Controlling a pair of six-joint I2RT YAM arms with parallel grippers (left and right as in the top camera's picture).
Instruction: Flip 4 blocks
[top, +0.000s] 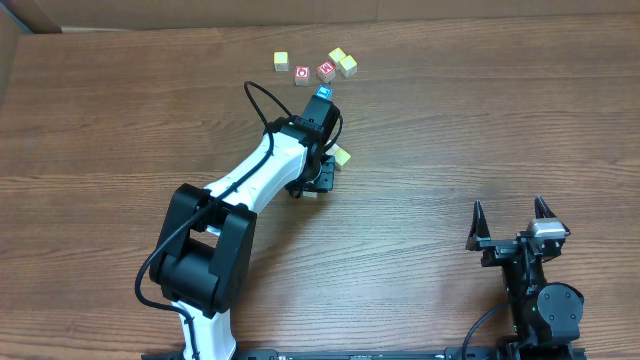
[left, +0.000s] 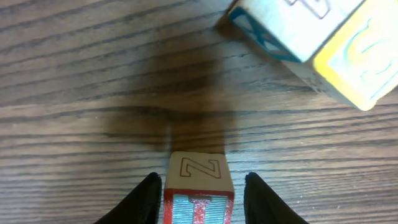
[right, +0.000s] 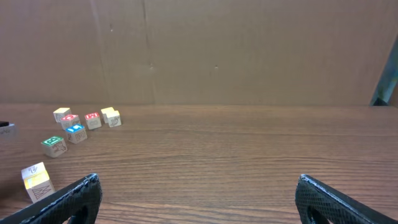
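Left hand (left: 203, 185) is near the table (top: 480, 110) centre, pointing down and partly open. Its fingers (left: 144, 202) stand either side of the red-marked block (left: 198, 169), with a thin gap on both sides, so it is straddling the block, not gripping it. The block rests on the table. The left wrist view shows a pale face with an outlined Z and a red-framed face with a red mark.

Yellow-faced block (top: 341, 154) is at 1 o'clock of the left hand, near it but apart. In the wrist view it sits skewed to the wood grain, with blue print on one side and a pale lettered face. Blue block (top: 323, 94) is at 12 o'clock of the left hand, further off, just past the wrist of the white left arm (top: 250, 180). Green block (right: 54, 145) shows only in the right wrist view, at 7 o'clock of the blue one, close but not touching.

At the table's 12 o'clock edge is a loose group: ring block (top: 302, 73), far red block (top: 326, 70) just beside it, and pale yellow blocks (top: 347, 66) around them.

Right hand (top: 511, 222) is at the table's 4 o'clock, well apart from all blocks, fingers spread wide, holding nothing.
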